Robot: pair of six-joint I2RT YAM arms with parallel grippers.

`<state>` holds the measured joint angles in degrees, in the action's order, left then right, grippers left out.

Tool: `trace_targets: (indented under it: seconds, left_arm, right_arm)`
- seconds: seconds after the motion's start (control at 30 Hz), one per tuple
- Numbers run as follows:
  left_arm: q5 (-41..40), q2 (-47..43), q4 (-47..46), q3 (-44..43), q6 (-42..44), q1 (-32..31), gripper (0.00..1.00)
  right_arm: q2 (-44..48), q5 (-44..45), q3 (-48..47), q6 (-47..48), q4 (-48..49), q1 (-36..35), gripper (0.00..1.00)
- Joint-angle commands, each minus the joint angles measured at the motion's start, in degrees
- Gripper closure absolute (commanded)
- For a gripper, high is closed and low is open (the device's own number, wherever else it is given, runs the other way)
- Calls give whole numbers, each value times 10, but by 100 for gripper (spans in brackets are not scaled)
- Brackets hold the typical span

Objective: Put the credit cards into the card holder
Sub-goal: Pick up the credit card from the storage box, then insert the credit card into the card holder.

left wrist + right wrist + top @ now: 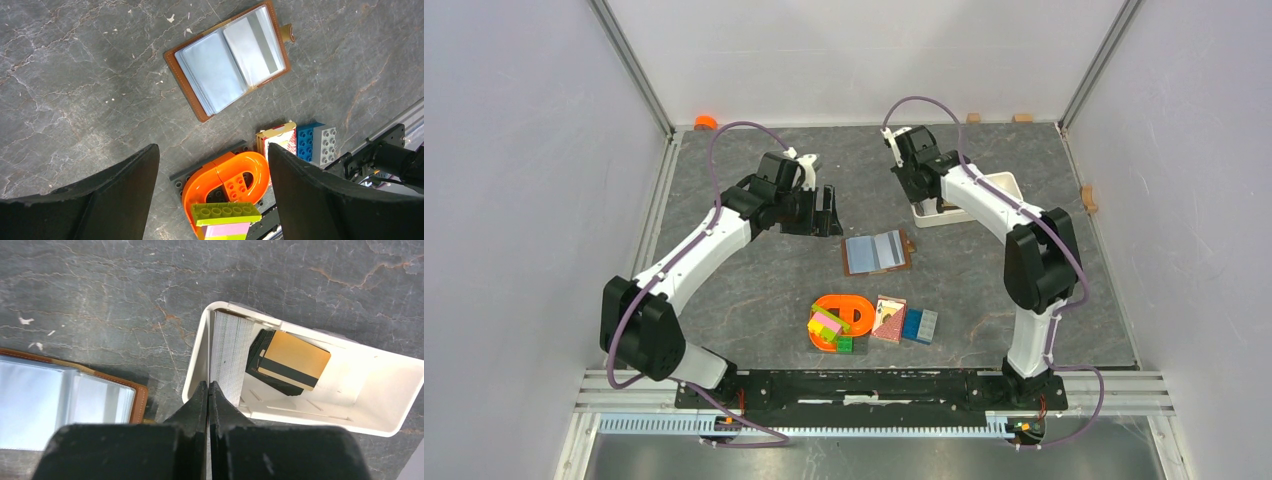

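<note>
One card holder (pixel 230 60), one white tray (pixel 380 385)

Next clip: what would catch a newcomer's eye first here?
The brown leather-look card holder lies open mid-table, clear sleeves up. Behind it to the right, the right gripper is shut at the wall of a white oblong tray, where a gold black-striped card tops a dark stack. Near the front edge sit bright toy bricks around an orange plastic loop.
</note>
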<state>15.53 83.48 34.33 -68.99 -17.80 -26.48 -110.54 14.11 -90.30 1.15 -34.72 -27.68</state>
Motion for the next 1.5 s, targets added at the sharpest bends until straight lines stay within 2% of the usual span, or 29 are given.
trace_targets:
  seconds: [0.0, 0.17, 0.4, 0.57, 0.9, 1.13, 1.23, 1.47]
  left_arm:
    - [1, 6, -6, 3, 10, 1, 14]
    - [0, 15, -17, 10, 2, 0, 14]
    - [-3, 25, -17, 11, 2, 1, 14]
    - [-4, 28, -17, 11, 3, 1, 14]
    - [13, 30, -38, 21, -15, 1, 15]
    - [42, 28, -119, 63, -87, 1, 16]
    - [69, 60, -149, 74, -122, 1, 17]
    - [92, 136, -189, 71, -165, 0, 24]
  right_arm:
    - [48, -21, -17, -10, 14, 0, 100]
    - [76, -25, 11, -11, 37, 1, 100]
    - [68, -9, 46, -11, 66, 4, 100]
    - [71, -11, 75, -43, 82, 17, 100]
    - [165, -26, 106, -70, 109, 18, 100]
    - [261, -108, 216, -159, 194, 19, 100]
    - [284, -175, 272, -210, 247, 19, 100]
    - [306, -258, 425, -355, 405, 6, 100]
